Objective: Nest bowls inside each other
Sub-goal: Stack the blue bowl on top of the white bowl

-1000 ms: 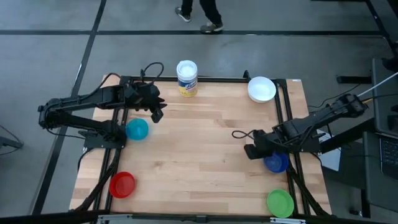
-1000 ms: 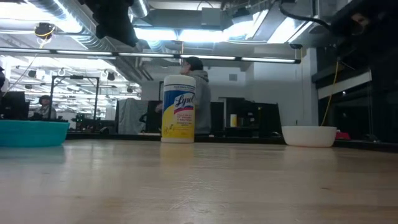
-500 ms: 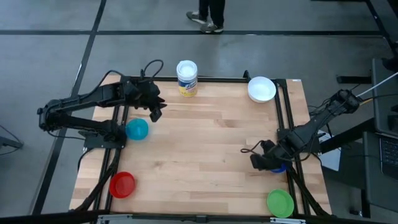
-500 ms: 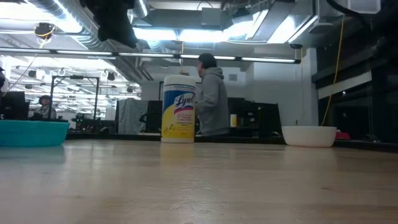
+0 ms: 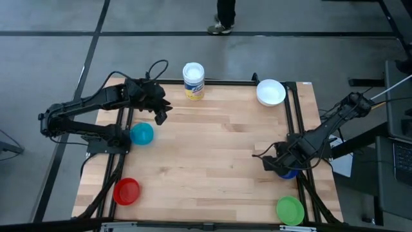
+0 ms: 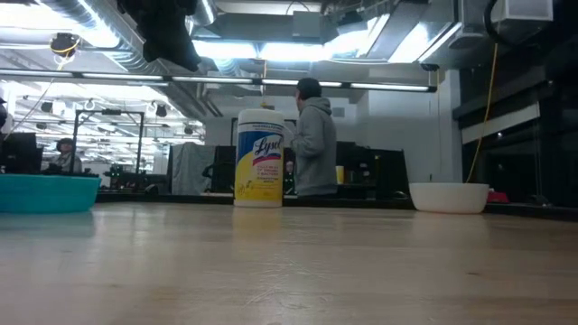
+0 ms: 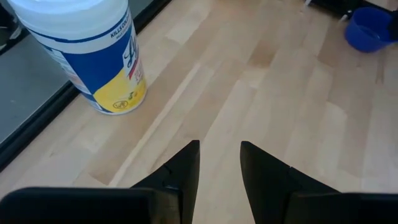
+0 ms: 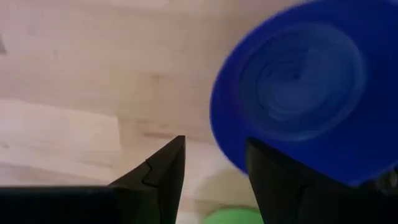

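Bowls, five, scattered singly, none nested yet.

From above: dark blue bowl (image 5: 286, 169) at the tabletop's (image 5: 212, 148) right edge, directly under the right end effector (image 5: 269, 163), mostly hidden by the arm. Green bowl (image 5: 290, 210) near it, toward the front right corner. White bowl (image 5: 271, 92) at the back right corner. Light blue bowl (image 5: 141, 134) and red bowl (image 5: 126, 191) along the left edge. Left end effector (image 5: 161, 116) raised by the back left, waiting, just behind the light blue bowl. Right arm clearly nearer the dark blue bowl.

At tabletop height: the light blue bowl (image 6: 47, 192), the white bowl (image 6: 449, 197) and a wipes canister (image 6: 259, 159) visible; person (image 6: 313, 135) in the room behind. Left end effector in sight, high up.

Left wrist: fingers (image 7: 186, 168) spread over bare wood, nothing between; canister (image 7: 93, 56) ahead, dark blue bowl (image 7: 368, 28) far off.

Right wrist: fingers (image 8: 163, 167) spread, one finger overlapping the dark blue bowl's (image 8: 305, 87) rim, the bowl lying ahead and to one side; not pinched. Sliver of green bowl (image 8: 231, 216) beyond. Rim alignment readable only here.
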